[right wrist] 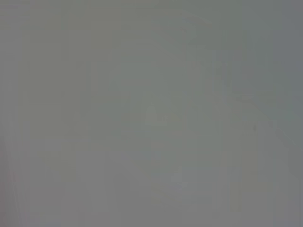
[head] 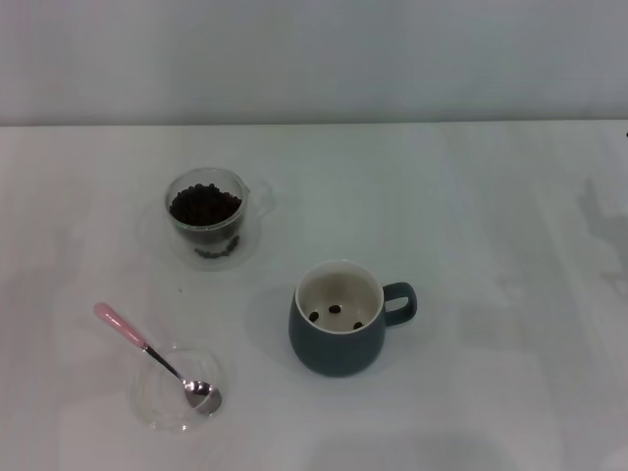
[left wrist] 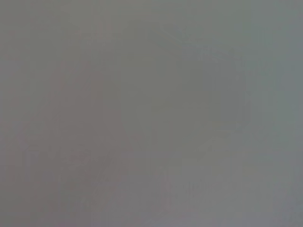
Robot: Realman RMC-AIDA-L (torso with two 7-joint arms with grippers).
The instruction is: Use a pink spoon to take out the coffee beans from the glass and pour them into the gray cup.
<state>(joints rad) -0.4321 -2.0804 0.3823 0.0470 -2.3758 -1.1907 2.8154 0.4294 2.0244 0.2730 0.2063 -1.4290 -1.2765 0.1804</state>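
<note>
In the head view the glass (head: 208, 218) stands at the left middle of the white table, full of dark coffee beans (head: 205, 205). The gray cup (head: 340, 319) stands in front of it and to the right, handle pointing right, with three beans (head: 335, 312) on its cream bottom. The pink spoon (head: 157, 359) lies at the front left, its metal bowl resting in a shallow clear glass dish (head: 175, 389) and its pink handle pointing back left. Neither gripper shows in any view; both wrist views show only plain grey.
The white table (head: 491, 245) ends at a pale wall along the back. Faint shadows lie at the far right of the table.
</note>
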